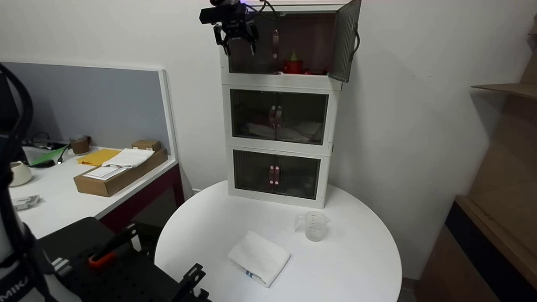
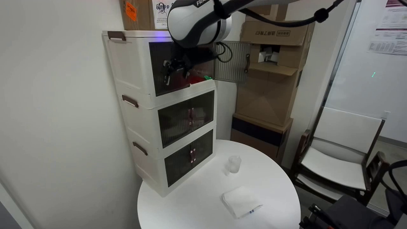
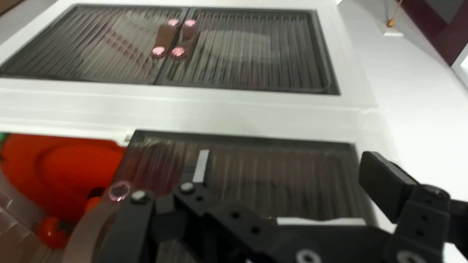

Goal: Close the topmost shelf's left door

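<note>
Across the left side of the topmost shelf, the left door lies flush or nearly so, while the right door stands swung outward. Before the left door hangs the hand, spread; whether they touch is unclear.

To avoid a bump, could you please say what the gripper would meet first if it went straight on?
The gripper would most likely meet the topmost shelf's left door, near its lower edge; depth is unclear, so perhaps the white frame just below.
</note>
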